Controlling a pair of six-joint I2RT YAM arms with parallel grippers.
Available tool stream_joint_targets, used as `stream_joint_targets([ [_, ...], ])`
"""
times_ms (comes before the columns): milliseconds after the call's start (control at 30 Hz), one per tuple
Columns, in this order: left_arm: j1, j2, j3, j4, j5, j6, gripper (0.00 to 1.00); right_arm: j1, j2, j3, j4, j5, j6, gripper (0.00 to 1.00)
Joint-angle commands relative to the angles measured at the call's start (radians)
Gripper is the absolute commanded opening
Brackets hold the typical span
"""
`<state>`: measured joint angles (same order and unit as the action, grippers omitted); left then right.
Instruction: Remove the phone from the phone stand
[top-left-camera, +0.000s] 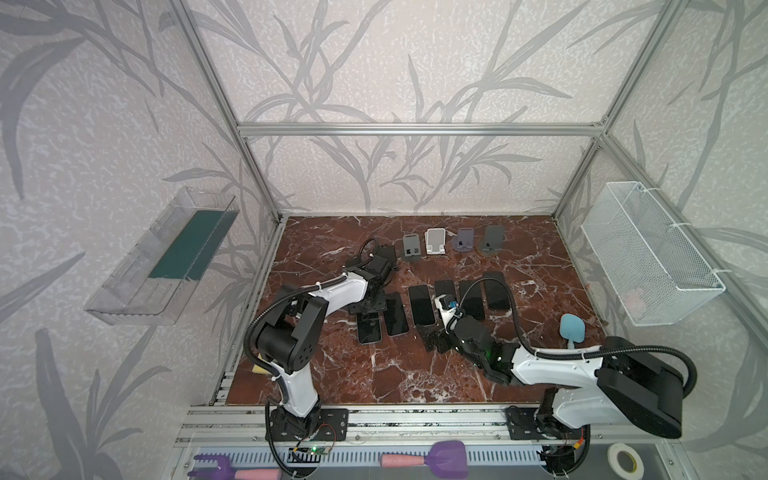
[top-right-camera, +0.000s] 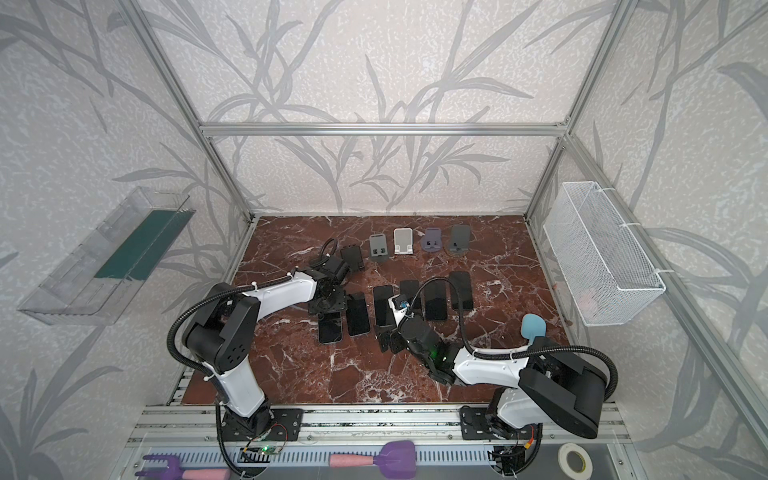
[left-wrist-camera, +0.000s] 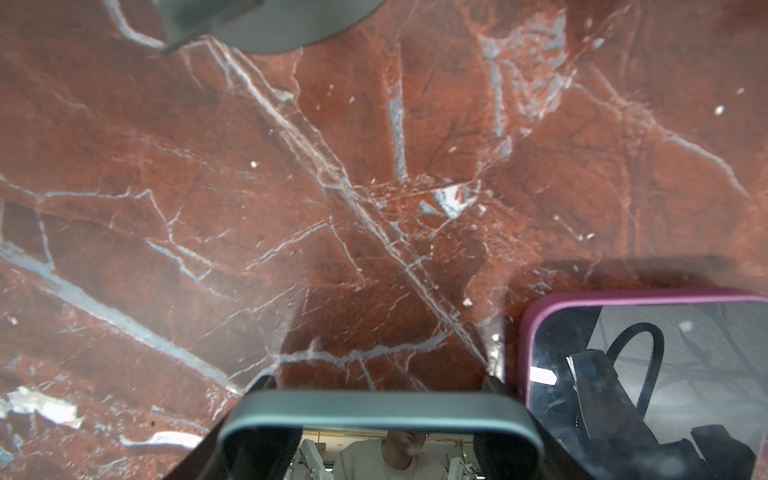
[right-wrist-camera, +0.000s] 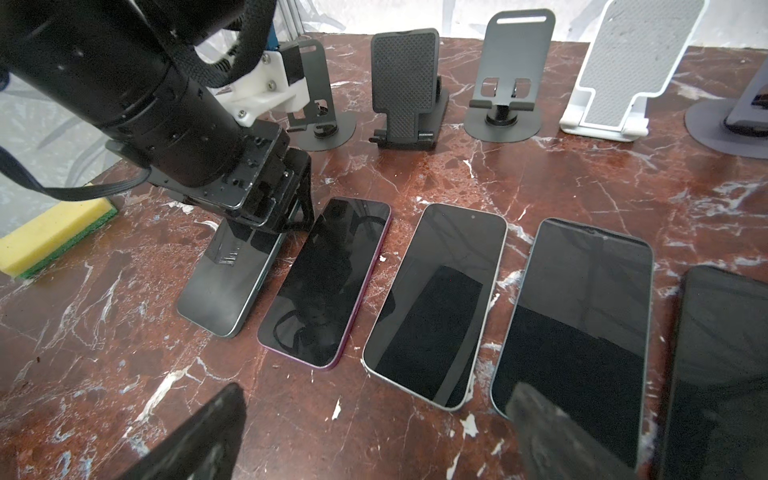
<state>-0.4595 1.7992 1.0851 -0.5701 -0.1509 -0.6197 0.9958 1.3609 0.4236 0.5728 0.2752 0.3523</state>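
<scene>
Between the parted jaws of the left tool (left-wrist-camera: 378, 384), the grey-green slab phone (right-wrist-camera: 224, 286) lies flat on the red marble desk (right-wrist-camera: 124, 332), seemingly parked off-stand; the right tool (right-wrist-camera: 374, 440) gapes empty.

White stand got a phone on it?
No, the white stand is empty: its textured back plate and front lip show bare in the right wrist view.

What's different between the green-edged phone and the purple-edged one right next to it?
The green-edged phone has one end between the fingers of the left gripper; the purple-edged phone lies untouched. The green-edged phone sits slightly nearer the front of the marble table than the purple-edged phone. Both face up with dark screens.
</scene>
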Motion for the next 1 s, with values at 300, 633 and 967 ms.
stream_joint_targets([
  [300,0.005,0.038,0.027,-0.04,0.002,0.018,0.78,0.003,0.004,0.012,0.03,-0.005,0.004,0.98],
  [633,0.004,-0.042,0.037,-0.075,-0.015,0.007,0.79,0.003,0.006,0.014,0.027,-0.007,0.008,0.98],
  [967,0.0,-0.312,0.134,-0.135,-0.001,0.101,0.92,0.003,0.003,0.014,0.022,0.002,0.007,0.98],
])
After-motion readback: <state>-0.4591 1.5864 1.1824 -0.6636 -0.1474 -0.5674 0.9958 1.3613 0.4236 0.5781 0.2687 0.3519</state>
